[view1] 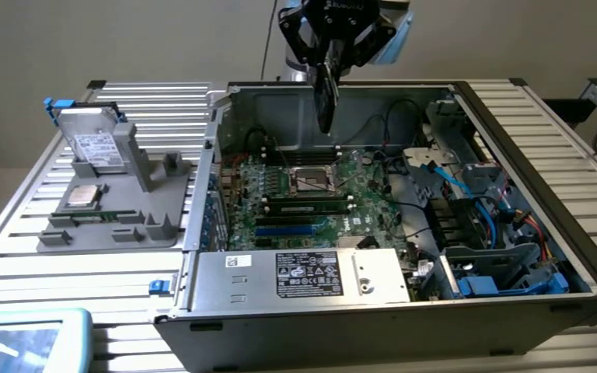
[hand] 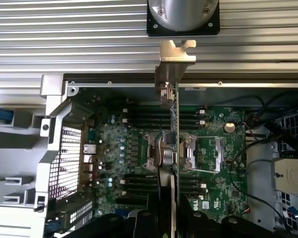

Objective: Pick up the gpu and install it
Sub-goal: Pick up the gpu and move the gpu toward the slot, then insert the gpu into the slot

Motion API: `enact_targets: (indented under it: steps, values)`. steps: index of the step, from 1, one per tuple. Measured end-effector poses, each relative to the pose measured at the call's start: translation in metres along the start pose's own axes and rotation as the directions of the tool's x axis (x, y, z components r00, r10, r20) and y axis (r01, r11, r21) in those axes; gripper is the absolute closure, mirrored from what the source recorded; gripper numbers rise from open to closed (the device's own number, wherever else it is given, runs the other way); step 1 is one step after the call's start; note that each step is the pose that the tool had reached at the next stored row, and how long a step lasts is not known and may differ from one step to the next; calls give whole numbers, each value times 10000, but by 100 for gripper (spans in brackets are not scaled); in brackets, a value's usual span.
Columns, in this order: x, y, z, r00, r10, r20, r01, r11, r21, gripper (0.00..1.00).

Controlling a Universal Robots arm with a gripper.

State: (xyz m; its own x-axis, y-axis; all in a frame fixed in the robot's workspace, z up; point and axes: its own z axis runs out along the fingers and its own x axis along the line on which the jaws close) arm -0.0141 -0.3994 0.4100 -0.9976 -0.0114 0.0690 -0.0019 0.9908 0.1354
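The gpu (view1: 326,97) is a thin black card that hangs on edge, gripped from above, over the rear of the open computer case (view1: 506,140). My gripper (view1: 335,43) is shut on its upper edge. In the wrist view the gpu (hand: 175,119) appears edge-on, with its silvery bracket (hand: 175,62) at the far end and my gripper (hand: 166,220) clamped on the near end. Below the card lies the motherboard (view1: 309,198), and the card does not touch it. The blue expansion slots (view1: 283,231) sit nearer the power supply.
A grey power supply (view1: 298,276) fills the case's near side, and drive bays with blue cables (view1: 485,233) take up the exterior view's right. On the exterior view's left, a grey holder (view1: 169,206) carries a hard drive (view1: 96,144), a processor (view1: 81,196) and a memory stick (view1: 96,216).
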Motion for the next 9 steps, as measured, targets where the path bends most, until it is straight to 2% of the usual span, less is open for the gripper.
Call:
enact_targets:
  steps: [7,9]
  values:
    - [-39,-1,8,10000,-7,-12,7,10000,-3,73]
    - [-40,-3,13,9996,-268,-48,268,9996,13,73]
